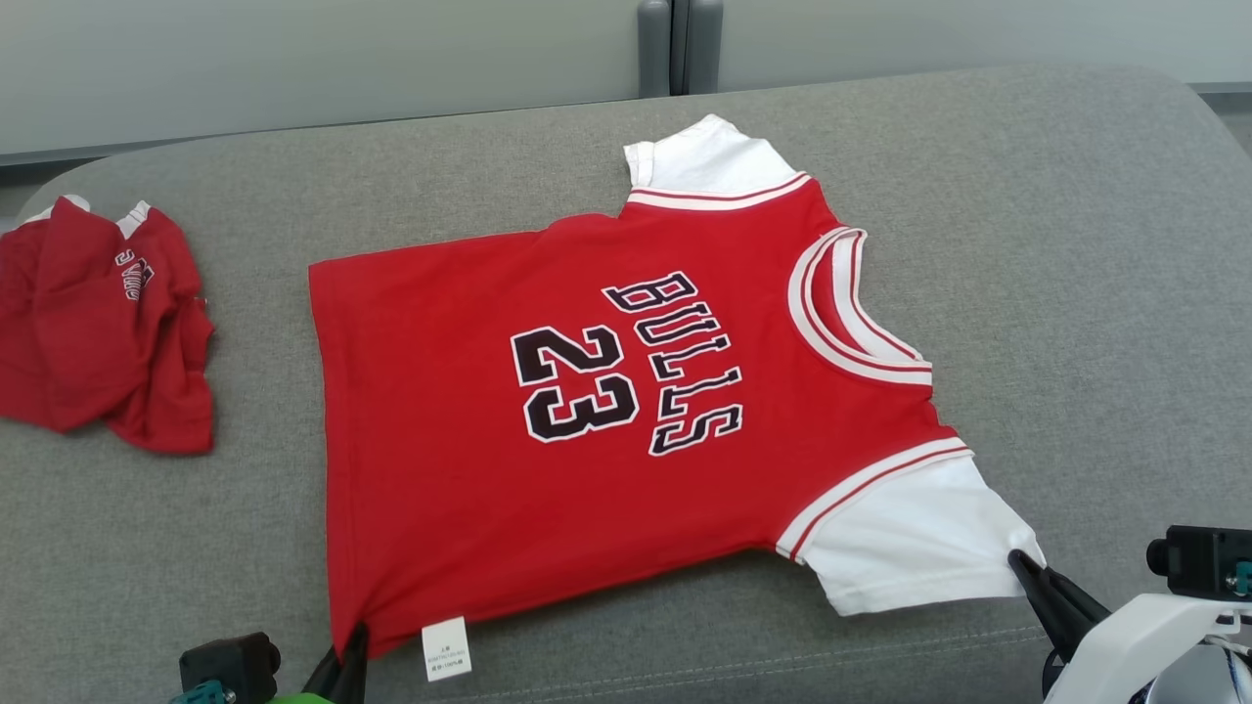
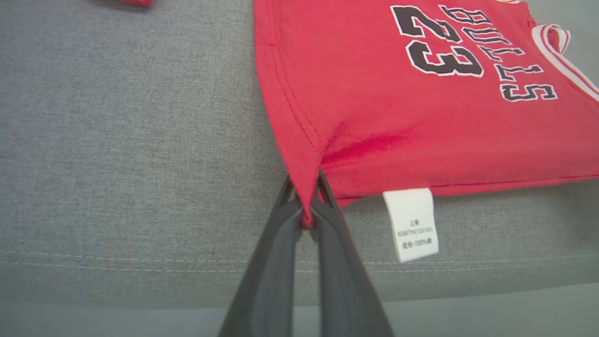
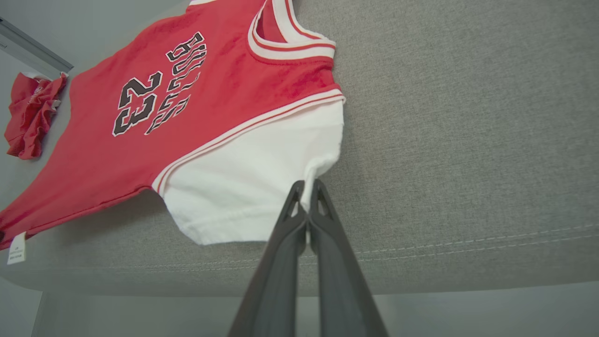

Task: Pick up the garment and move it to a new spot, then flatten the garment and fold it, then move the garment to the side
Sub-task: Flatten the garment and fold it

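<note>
Grey upholstered cushion [image 1: 1027,244] with a stitched front seam carried everything, with a pale wall behind it. A red jersey-style T-shirt with white short sleeves [image 1: 587,440] lay spread flat across the middle, front up, printed "BULLS 23" in black and white, its collar toward the robot's right and its hem toward the left. The left tool [image 1: 352,645] was pinched shut on the near hem corner of the shirt, red cloth bunched between its dark fingers [image 2: 276,262], just beside a white care label [image 1: 446,648] that stuck out from the near side seam. The right tool [image 1: 1019,562] was clamped shut on the outer corner of the near white sleeve [image 1: 910,548]. A crumpled red garment [image 1: 98,323] sat well apart at the cushion's far left
</note>
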You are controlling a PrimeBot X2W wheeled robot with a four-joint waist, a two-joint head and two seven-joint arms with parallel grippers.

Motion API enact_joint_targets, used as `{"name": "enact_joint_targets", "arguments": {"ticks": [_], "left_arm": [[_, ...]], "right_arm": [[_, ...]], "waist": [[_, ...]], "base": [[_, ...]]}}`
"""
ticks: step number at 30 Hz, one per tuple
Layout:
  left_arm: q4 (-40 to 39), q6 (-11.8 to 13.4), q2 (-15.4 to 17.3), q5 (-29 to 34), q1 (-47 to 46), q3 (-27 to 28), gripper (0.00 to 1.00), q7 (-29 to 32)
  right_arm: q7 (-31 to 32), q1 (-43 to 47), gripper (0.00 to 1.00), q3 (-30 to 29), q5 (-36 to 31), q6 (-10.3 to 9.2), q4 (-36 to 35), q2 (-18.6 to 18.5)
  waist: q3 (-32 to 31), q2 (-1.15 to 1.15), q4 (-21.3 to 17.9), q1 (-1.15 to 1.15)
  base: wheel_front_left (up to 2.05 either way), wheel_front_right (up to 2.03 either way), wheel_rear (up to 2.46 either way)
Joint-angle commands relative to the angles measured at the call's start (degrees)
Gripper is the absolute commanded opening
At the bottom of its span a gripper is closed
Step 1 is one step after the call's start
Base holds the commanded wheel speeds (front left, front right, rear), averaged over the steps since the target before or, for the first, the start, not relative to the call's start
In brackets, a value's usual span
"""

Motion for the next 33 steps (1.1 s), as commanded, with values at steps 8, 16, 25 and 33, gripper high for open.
{"name": "enact_joint_targets", "arguments": {"ticks": [8, 16, 25, 33], "left_arm": [[3.12, -2.06, -0.87, -2.49, -2.94, -0.22, 0.00, 2.39], [3.12, -2.03, -0.45, -4.17, -5.17, -0.46, 0.00, 6.17], [3.12, 0.63, -0.51, -7.11, -10.97, 0.54, 0.00, 14.07], [5.35, 0.93, -1.03, -7.54, -18.00, 0.56, 0.00, 17.58]], "right_arm": [[0.95, -3.08, 0.00, 0.75, 0.38, -0.06, 2.08, -0.69], [1.98, -5.93, 0.00, 1.09, 0.93, -0.06, 4.09, -1.66], [5.64, -14.49, 0.00, 1.27, 1.37, -0.06, 8.63, -3.00], [7.75, -25.09, 0.00, 3.29, 1.54, -0.06, 15.76, -4.17]], "waist": [[-0.62, 0.00, 0.23, 0.01], [-0.90, 0.00, 0.58, 0.01], [0.92, 0.00, 0.95, 0.01], [3.68, 0.00, 0.88, 0.01]], "base": [[0.00, 0.00, 0.00], [0.00, 0.00, 0.00], [0.00, 0.00, 0.00], [0.00, 0.00, 0.00]]}}
